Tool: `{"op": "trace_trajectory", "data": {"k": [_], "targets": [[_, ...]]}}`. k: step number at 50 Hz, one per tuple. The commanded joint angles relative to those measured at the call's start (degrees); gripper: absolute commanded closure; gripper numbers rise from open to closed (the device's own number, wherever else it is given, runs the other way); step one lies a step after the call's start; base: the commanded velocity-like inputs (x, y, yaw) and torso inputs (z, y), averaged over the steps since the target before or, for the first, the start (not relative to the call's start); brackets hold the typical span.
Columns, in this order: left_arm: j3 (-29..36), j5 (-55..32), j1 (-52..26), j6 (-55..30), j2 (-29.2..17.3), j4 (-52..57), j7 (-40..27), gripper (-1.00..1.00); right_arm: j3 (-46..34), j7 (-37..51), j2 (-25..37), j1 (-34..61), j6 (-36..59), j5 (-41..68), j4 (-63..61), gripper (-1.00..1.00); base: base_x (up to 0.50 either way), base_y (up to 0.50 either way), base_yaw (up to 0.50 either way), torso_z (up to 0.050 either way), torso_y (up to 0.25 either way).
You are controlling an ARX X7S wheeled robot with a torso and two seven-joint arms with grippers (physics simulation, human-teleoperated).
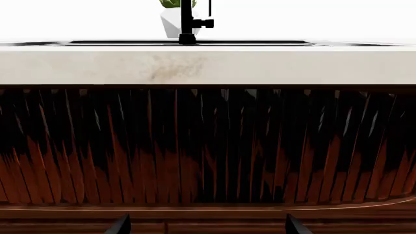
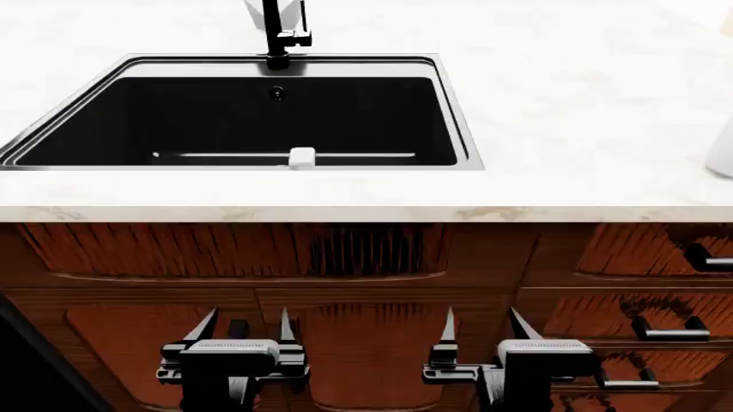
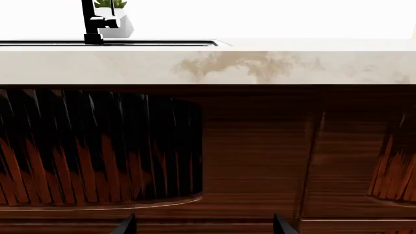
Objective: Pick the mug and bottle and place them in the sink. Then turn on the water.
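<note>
While both hands hang below the desk (image 2: 572, 112) edge, left hand (image 2: 243, 330) & right hand (image 2: 481, 330) w/ fingers apart, empty; sink (image 2: 456, 112) sits above them, faucet (image 2: 275, 34) at its far rim.

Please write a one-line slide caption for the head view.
Both open grippers, left and right, hang low before the wooden cabinet, below the black sink and faucet.

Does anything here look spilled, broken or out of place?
Nothing stands out. The sink is dry, its faucet upright with no water running. Both the left gripper and right gripper hang open and empty by the cabinets.
</note>
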Motion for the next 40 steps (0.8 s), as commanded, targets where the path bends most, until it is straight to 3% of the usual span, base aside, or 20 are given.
{"op": "trace_trajectory", "data": {"k": [1, 13, 40], "targets": [[1.07, -0.83, -0.02, 0.02, -0.92, -0.02, -1.06, -1.00, -1.18, 1.18, 0.88, 0.00, -0.11, 0.78, 0.09, -1.00, 0.00, 0.00, 0.00, 0.000, 0.000], [3.36, -2.42, -0.69, -0.04, -2.91, -0.51, -3.16, -1.00, -3.55, 3.85, 2.72, 0.39, 0.52, 2.13, 0.65, -1.00, -0.01, -0.10, 0.00, 0.000, 0.000], [5.73, -4.43, -0.81, 0.09, -4.92, -0.45, -5.54, -1.00, -6.04, 6.36, 4.82, 0.68, 0.81, 4.13, 0.93, -1.00, -0.02, -0.45, 0.00, 0.000, 0.000]]}}
